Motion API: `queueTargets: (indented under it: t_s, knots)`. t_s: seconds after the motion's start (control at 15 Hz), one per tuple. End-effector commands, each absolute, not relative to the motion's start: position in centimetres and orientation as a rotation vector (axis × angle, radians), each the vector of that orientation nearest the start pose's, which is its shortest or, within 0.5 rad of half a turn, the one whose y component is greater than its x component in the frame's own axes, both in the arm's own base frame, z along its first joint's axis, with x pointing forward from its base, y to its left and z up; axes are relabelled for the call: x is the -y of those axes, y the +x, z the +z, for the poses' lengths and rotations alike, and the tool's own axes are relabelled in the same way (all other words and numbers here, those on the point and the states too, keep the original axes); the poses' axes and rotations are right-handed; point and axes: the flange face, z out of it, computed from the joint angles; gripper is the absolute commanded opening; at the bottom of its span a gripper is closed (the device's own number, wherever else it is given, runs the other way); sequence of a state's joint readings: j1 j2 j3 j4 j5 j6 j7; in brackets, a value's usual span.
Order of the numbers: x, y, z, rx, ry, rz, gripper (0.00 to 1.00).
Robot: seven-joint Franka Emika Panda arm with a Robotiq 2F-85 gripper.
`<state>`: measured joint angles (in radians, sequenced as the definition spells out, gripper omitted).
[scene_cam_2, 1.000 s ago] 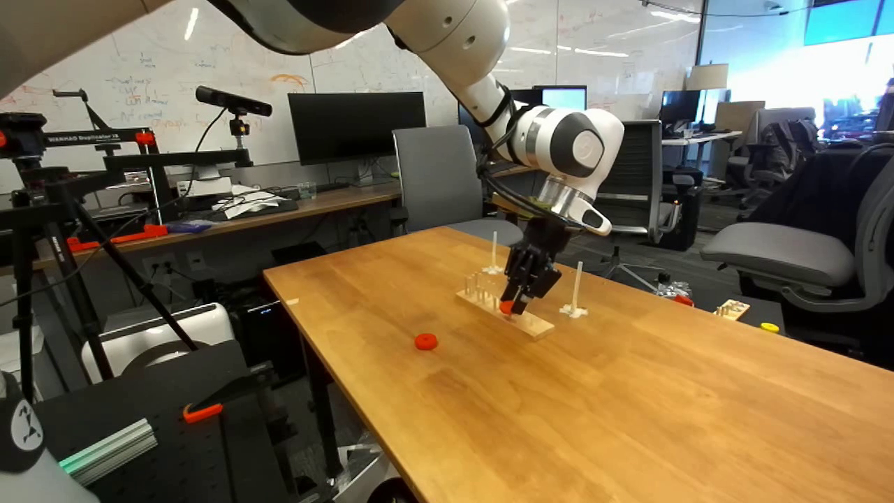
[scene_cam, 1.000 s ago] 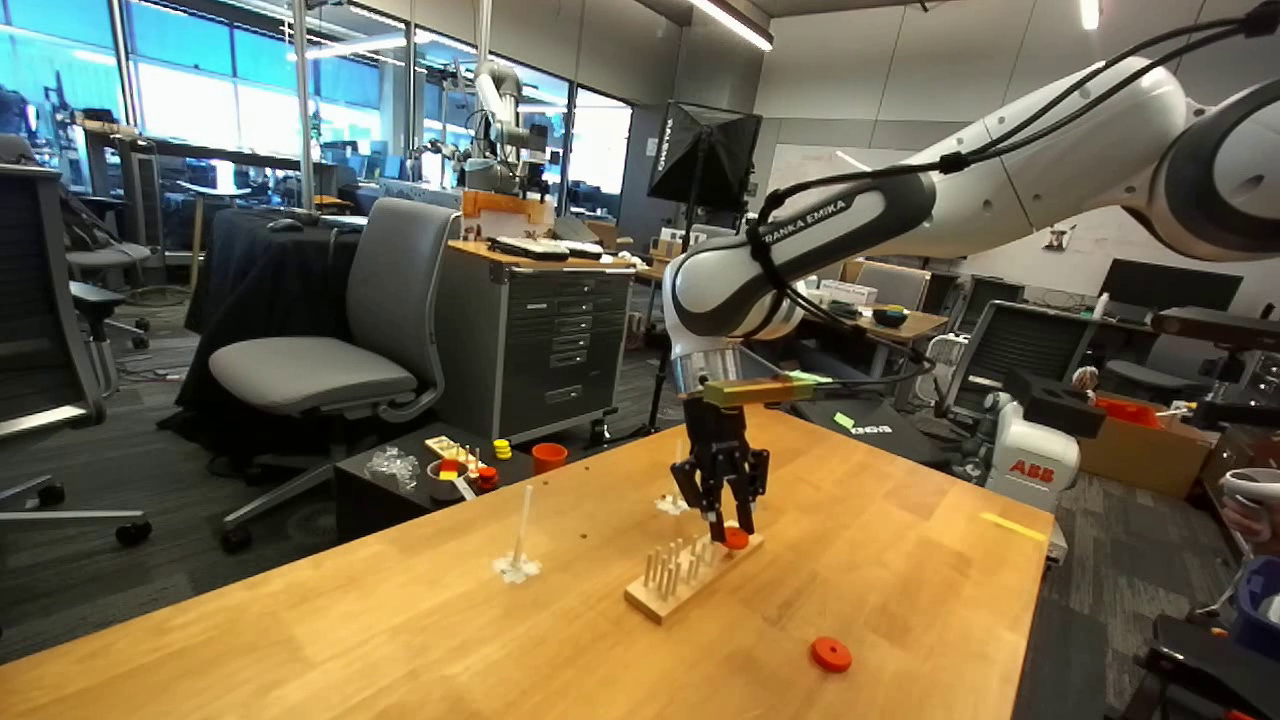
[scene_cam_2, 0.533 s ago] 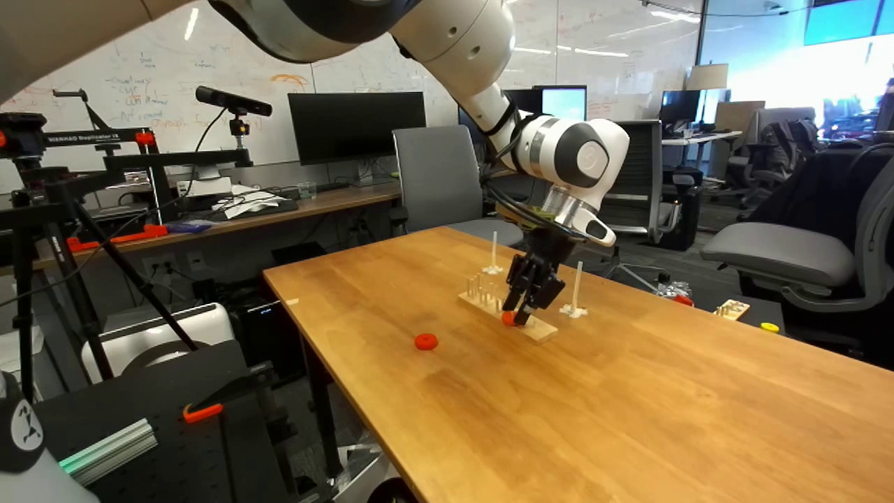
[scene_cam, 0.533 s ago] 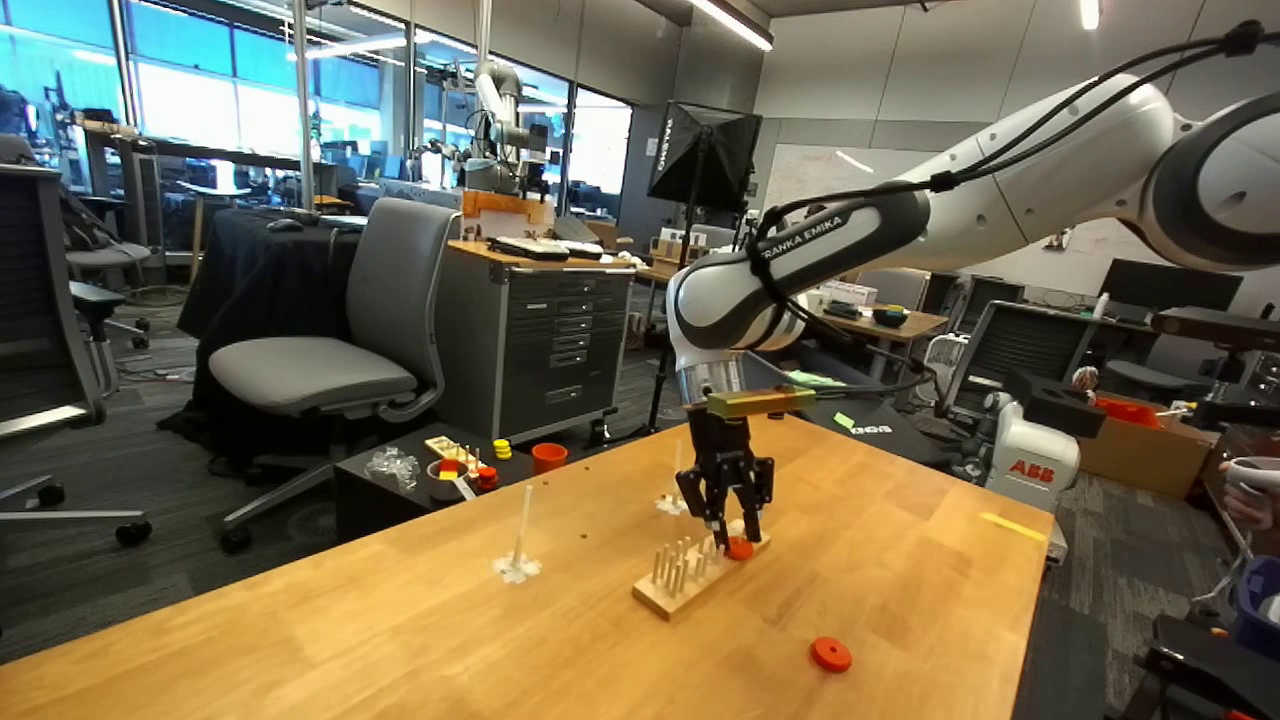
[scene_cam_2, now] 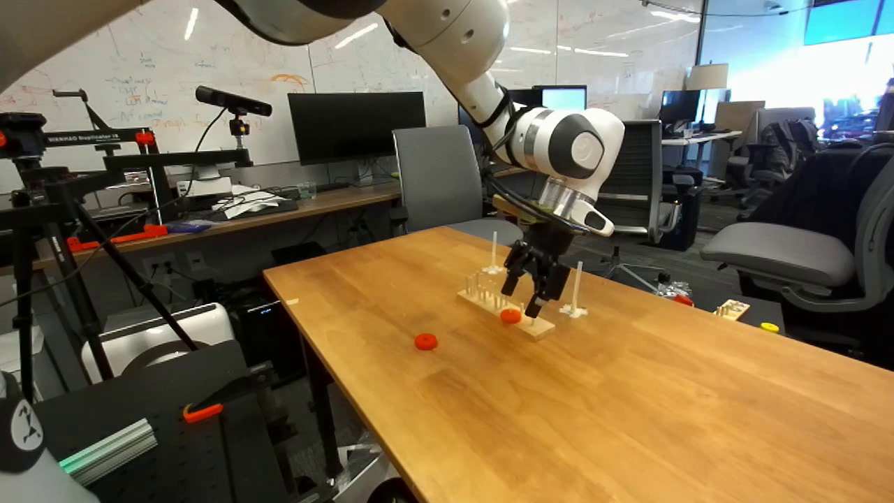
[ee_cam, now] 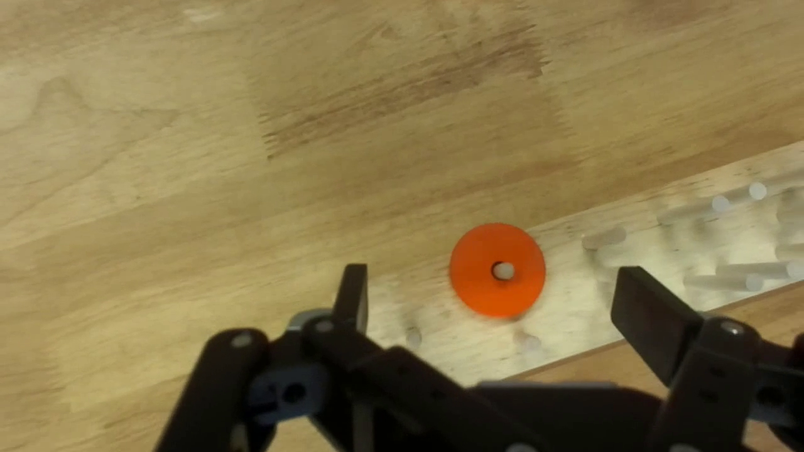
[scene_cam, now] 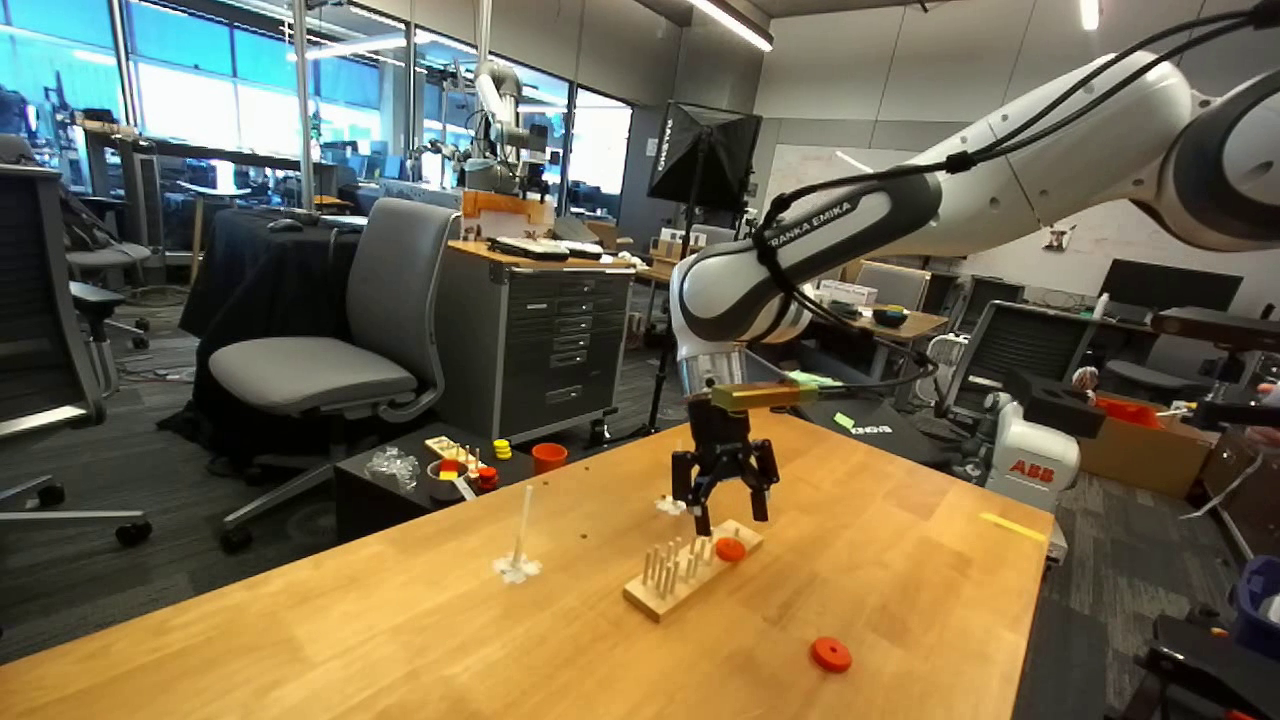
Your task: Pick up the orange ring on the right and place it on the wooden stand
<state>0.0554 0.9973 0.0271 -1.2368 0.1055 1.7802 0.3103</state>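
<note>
An orange ring (ee_cam: 477,251) lies on the wooden stand (ee_cam: 565,307), with the tip of a peg (ee_cam: 504,271) showing through its hole. In both exterior views the ring (scene_cam: 730,549) (scene_cam_2: 510,316) rests low, towards the end of the stand (scene_cam: 645,600) (scene_cam_2: 538,328) where few pegs show. Above it my gripper (scene_cam: 731,523) (scene_cam_2: 522,300) hovers, open, its fingers apart and clear of the ring. Seen from the wrist, the ring is between the spread fingers (ee_cam: 353,295) but touches neither.
A second orange-red ring (scene_cam: 831,655) (scene_cam_2: 426,341) lies flat on the table (scene_cam: 930,560). Two thin tall posts (scene_cam: 523,530) (scene_cam_2: 576,290) stand close to the wooden stand, one near my gripper. Several taller pegs (scene_cam: 665,570) crowd the stand's opposite end.
My gripper was shut on the orange ring and moved slightly lower with it. Since then it has opened and risen, leaving the ring on the stand. The stand shifted slightly.
</note>
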Motion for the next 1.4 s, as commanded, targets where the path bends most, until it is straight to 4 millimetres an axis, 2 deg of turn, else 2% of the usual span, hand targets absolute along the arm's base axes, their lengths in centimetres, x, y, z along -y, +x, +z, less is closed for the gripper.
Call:
queueTargets:
  t_s: [0.0,0.53,0.8,0.93,1.0,1.2,1.33]
  knots:
    - [-6.7,66.9,16.0,-0.314,-3.05,0.609,1.0]
    - [-9.1,63.0,21.6,-0.195,-3.072,0.21,1.0]
    - [-10.1,60.1,24.8,-0.185,-3.038,-0.047,1.0]
    - [-10.4,58.6,26.5,-0.175,-3.026,-0.105,1.0]
    - [-10.5,61.5,24.1,-0.196,-3.042,-0.037,1.0]
    - [-10.6,59.6,25.8,-0.186,-3.04,-0.07,1.0]
    - [-10.5,59.2,26.0,-0.186,-3.04,-0.074,1.0]
